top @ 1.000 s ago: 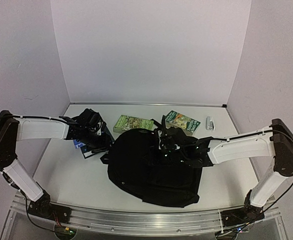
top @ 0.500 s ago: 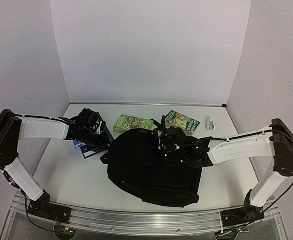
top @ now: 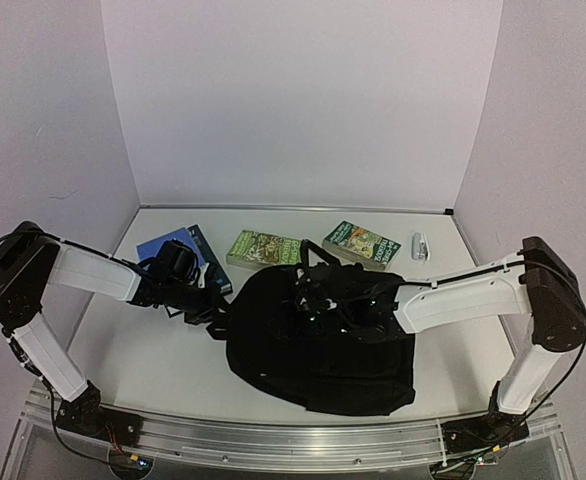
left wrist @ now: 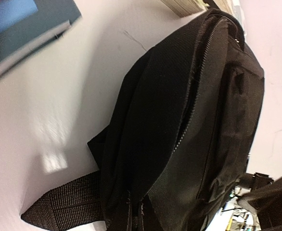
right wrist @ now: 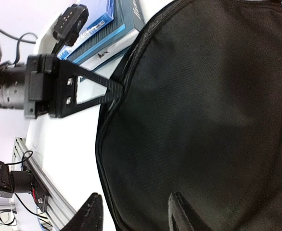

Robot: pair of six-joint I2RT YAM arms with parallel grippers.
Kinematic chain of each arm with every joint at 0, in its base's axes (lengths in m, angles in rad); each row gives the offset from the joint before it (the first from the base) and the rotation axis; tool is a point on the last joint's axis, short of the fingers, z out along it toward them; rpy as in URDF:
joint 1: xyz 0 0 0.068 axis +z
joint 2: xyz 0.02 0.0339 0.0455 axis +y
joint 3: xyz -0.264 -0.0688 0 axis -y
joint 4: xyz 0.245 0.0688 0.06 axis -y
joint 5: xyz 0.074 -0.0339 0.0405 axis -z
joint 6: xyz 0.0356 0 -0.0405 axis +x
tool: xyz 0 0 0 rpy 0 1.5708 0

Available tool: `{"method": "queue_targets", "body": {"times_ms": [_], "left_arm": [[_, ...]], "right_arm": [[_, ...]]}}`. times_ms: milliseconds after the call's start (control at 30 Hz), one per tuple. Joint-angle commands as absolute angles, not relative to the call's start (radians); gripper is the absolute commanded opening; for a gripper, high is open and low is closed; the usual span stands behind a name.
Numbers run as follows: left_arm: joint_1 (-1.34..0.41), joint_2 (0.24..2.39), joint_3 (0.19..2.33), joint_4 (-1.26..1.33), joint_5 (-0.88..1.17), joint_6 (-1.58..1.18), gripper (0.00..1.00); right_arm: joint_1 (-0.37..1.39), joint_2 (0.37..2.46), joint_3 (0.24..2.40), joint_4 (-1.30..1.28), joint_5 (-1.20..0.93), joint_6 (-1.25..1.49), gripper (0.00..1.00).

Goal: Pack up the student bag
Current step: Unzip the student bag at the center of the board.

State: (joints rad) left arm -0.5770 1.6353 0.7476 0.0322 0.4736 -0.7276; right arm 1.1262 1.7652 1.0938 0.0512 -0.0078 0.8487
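Note:
The student bag [top: 318, 345], a large black backpack, lies in the middle of the table. My left gripper [top: 216, 312] is at its left edge, shut on the bag's fabric rim beside the zipper. In the left wrist view the bag [left wrist: 203, 120] fills the middle and right of the frame, the left gripper [left wrist: 136, 214] pinches the fabric at the bottom, and a webbing strap [left wrist: 64, 207] lies beside it. My right gripper [top: 313, 295] hovers over the bag's upper part. Seen from the right wrist, its fingers [right wrist: 90, 214] stand apart over the bag [right wrist: 203, 120], holding nothing.
A blue book [top: 178, 250] lies left of the bag, just behind the left arm. Two green books [top: 263, 248] [top: 363, 243] and a small silver object [top: 420, 246] lie along the back. White walls close in the table on three sides.
My left gripper left the blue book, dropped to the bag's left edge and shut on its fabric. The right gripper shifted left over the bag and opened slightly. The bag's shape shifted.

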Motion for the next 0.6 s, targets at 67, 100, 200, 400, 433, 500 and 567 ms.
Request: {"method": "queue_targets", "body": {"times_ms": [67,100,200,400,433,500,567], "left_arm": [[-0.627,1.585,0.603,0.287,0.551,-0.919,0.0],[-0.627,1.585,0.581,0.31,0.547,-0.933,0.0],[-0.627,1.589,0.565,0.328,0.53,-0.949,0.0],[-0.627,1.599,0.577,0.34,0.548,-0.948,0.0],[-0.627,1.6,0.579,0.336,0.55,-0.946,0.0],[-0.627,1.601,0.578,0.335,0.55,-0.945,0.0],[-0.627,1.6,0.575,0.337,0.551,-0.947,0.0]], "right_arm": [[1.137,1.828,1.177,0.092,-0.042,0.864,0.57],[1.141,1.835,1.183,0.108,-0.059,0.856,0.59],[1.162,1.873,1.211,0.125,-0.094,0.808,0.65],[1.203,1.932,1.223,0.112,-0.085,0.77,0.67],[1.203,1.94,1.223,0.111,-0.084,0.772,0.66],[1.205,1.954,1.228,0.11,-0.085,0.771,0.64],[1.207,1.969,1.236,0.108,-0.086,0.766,0.62]]}}
